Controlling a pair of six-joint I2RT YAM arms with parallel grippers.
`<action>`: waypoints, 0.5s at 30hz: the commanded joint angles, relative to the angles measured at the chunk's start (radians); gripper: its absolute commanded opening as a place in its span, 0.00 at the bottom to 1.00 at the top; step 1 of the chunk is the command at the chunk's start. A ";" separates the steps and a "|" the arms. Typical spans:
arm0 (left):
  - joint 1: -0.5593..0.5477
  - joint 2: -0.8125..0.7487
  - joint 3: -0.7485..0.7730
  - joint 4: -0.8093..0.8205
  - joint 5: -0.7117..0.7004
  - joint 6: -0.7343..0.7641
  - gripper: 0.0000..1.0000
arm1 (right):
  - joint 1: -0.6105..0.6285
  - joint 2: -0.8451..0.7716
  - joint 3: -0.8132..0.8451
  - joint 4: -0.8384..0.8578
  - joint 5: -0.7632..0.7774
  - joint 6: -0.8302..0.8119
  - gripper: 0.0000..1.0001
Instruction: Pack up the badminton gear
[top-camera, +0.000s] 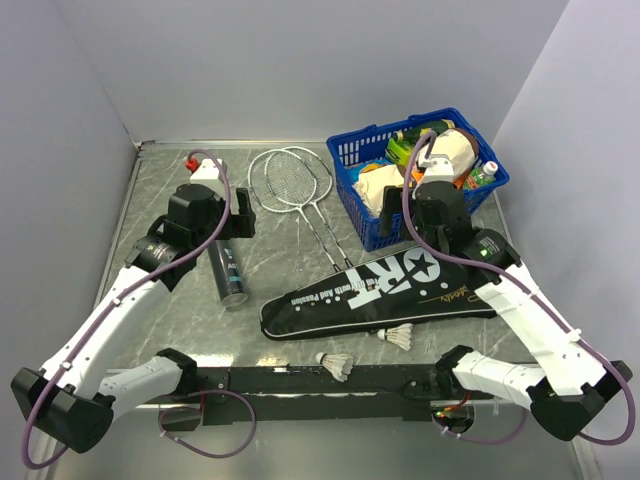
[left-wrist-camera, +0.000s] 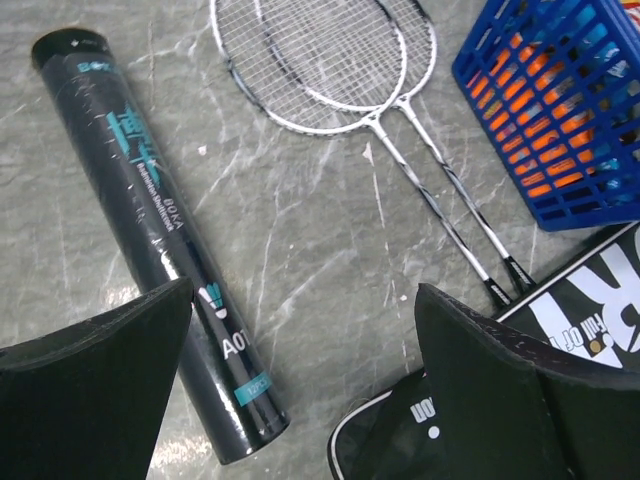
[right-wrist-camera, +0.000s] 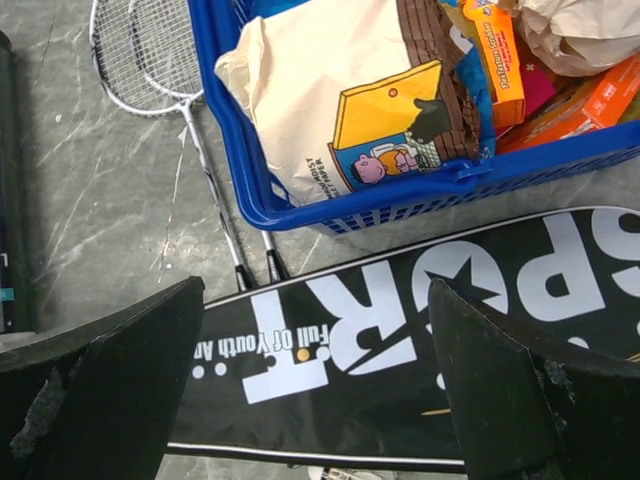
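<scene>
Two silver-white rackets (top-camera: 295, 185) lie overlapping on the table, handles tucked under the black "SPORT" bag (top-camera: 380, 290). The dark tube (top-camera: 229, 272) lies left of the bag. Two white shuttlecocks (top-camera: 336, 364) (top-camera: 398, 337) rest near the bag's front edge. My left gripper (left-wrist-camera: 300, 380) is open and empty, hovering above the table between the tube (left-wrist-camera: 160, 240) and the bag's narrow end (left-wrist-camera: 400, 440). My right gripper (right-wrist-camera: 320, 390) is open and empty above the bag's lettering (right-wrist-camera: 400, 310); the racket shafts (right-wrist-camera: 215, 210) show beyond.
A blue plastic basket (top-camera: 349, 152) of groceries stands at the back right, close behind the bag; it also shows in the right wrist view (right-wrist-camera: 240, 170) and the left wrist view (left-wrist-camera: 500, 110). Grey walls enclose the table on three sides.
</scene>
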 joint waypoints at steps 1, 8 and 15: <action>-0.001 -0.030 0.061 -0.035 -0.067 -0.038 0.96 | -0.009 0.001 0.054 -0.049 0.064 0.012 1.00; 0.000 -0.019 0.110 -0.098 -0.144 -0.071 0.96 | -0.035 0.028 0.073 -0.084 0.054 0.072 1.00; 0.002 0.007 0.187 -0.151 -0.184 -0.052 0.96 | -0.035 -0.007 0.007 -0.046 -0.029 0.060 1.00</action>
